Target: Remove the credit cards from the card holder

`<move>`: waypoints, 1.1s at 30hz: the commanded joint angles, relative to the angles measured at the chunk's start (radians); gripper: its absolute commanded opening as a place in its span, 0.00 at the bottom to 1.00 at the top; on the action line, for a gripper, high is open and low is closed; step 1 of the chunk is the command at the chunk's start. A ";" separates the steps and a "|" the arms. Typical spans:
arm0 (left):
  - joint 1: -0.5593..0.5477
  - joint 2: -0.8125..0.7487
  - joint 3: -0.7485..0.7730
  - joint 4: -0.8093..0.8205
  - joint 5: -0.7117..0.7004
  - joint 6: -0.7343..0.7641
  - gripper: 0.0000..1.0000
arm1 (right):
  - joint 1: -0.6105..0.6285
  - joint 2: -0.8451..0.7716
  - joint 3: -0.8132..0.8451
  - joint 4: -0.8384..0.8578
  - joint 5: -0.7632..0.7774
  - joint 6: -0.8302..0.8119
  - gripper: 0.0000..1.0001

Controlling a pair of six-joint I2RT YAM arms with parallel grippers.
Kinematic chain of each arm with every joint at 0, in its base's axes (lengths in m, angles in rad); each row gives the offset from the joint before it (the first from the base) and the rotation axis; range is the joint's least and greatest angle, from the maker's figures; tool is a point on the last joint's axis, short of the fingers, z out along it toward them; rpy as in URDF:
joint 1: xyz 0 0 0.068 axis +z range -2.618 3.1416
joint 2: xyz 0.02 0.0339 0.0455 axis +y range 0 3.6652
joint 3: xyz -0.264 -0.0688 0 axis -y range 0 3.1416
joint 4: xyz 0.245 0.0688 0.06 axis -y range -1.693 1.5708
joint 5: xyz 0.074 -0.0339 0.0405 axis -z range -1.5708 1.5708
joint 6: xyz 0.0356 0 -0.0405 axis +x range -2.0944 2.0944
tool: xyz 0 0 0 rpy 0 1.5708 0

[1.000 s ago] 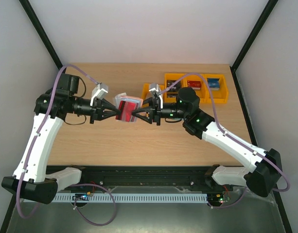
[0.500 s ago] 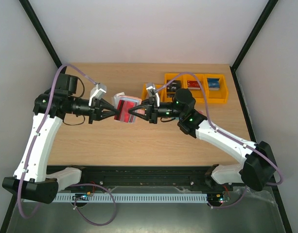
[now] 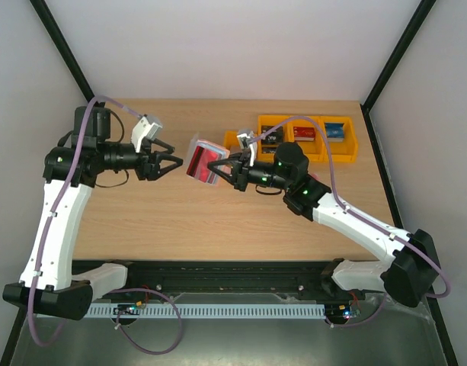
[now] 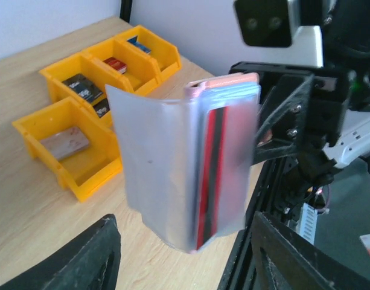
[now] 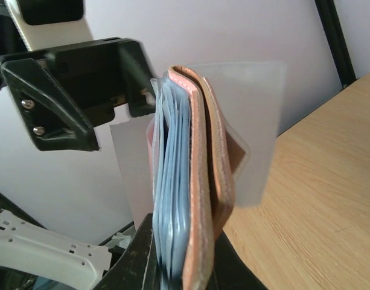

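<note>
The bottom end of the card holder (image 5: 200, 181) is hiding between the right gripper's (image 5: 185, 263) jaws, themselves being cropped by the view's lower edge. Ahead of the left gripper's (image 4: 183, 241) jaws, a frosted sleeve (image 4: 160, 175) is blurring the red credit card (image 4: 210, 175) (its print unreadable).

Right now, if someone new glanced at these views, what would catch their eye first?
The card holder, lifted above the middle of the table in the shut right gripper, with a clear sleeve fanned out and a red card showing inside. The left gripper hangs open beside it, not touching it. A row of yellow bins lines the table's far right.
</note>
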 commanded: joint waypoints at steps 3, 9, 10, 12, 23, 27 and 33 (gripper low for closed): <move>-0.011 -0.018 -0.055 -0.013 0.170 -0.016 0.37 | 0.001 -0.018 0.044 -0.007 0.057 -0.017 0.02; -0.043 -0.021 -0.097 0.022 0.190 -0.042 0.28 | 0.002 -0.014 0.049 -0.007 0.042 -0.011 0.02; -0.047 -0.020 -0.105 0.034 0.192 -0.059 0.29 | 0.001 -0.012 0.048 -0.004 0.037 -0.008 0.02; -0.051 -0.018 -0.119 0.068 0.151 -0.096 0.31 | 0.001 -0.010 0.048 0.004 0.022 -0.003 0.02; -0.079 0.000 -0.123 0.091 0.107 -0.118 0.26 | 0.001 -0.003 0.052 0.016 -0.018 0.001 0.02; -0.094 0.001 -0.146 0.084 0.140 -0.111 0.24 | 0.001 0.001 0.053 0.021 -0.022 0.002 0.02; -0.121 0.005 -0.169 0.096 0.094 -0.097 0.15 | 0.001 0.006 0.054 0.054 -0.028 0.017 0.02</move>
